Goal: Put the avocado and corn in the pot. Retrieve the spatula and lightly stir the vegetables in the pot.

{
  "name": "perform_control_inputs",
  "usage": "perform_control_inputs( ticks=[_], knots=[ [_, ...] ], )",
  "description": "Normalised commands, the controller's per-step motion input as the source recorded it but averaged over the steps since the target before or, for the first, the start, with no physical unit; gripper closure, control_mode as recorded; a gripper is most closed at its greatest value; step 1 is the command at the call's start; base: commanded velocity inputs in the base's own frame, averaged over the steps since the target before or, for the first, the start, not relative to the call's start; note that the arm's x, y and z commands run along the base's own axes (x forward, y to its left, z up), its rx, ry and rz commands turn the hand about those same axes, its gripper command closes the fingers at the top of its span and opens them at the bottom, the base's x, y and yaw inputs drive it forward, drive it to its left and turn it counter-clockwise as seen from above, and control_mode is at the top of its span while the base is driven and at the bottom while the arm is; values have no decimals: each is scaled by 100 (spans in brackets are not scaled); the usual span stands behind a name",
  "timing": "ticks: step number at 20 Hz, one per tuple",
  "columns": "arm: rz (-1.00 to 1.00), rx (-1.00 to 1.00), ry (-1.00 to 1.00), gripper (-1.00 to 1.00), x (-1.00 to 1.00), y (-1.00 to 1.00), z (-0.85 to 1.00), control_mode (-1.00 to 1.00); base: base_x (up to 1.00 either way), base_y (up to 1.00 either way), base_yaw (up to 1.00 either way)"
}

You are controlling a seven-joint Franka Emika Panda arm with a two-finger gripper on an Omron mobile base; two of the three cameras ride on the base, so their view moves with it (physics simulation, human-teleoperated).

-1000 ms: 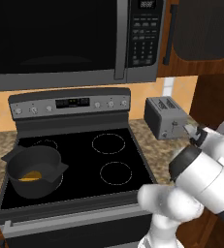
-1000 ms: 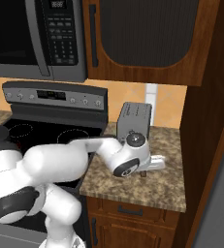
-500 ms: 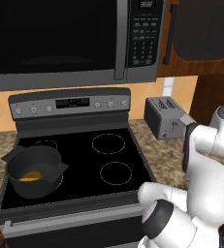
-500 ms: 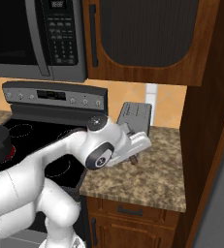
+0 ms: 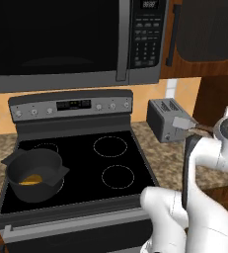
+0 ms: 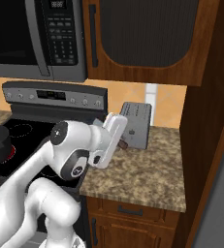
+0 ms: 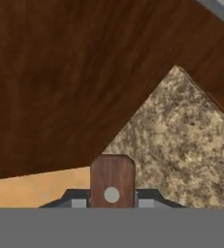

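Glossy white arm (image 6: 60,164), dark joints

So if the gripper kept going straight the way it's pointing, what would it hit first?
Probably the brown wooden cabinet side panel that rises beyond the granite counter. The gripper holds a wooden handle, which would likely touch first; depth is unclear.

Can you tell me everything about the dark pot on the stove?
The pot is round, deep and dark grey, like metal, with two flat tab handles on opposite sides of its rim. It stands upright on the stove at the front left burner. Something yellow-orange lies inside at the bottom. Nothing else touches it.
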Motion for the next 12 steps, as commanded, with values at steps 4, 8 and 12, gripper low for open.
perform_control_inputs(
  ticks=[4, 8, 12],
  knots=[
    [62, -57, 0, 100, -19, 50, 42, -100, 0, 0, 0],
    [60, -62, -6, 100, -8, 49, 40, -100, 0, 0, 0],
    [53, -58, -4, 100, 0, 59, 66, -100, 0, 0, 0]
  ],
)
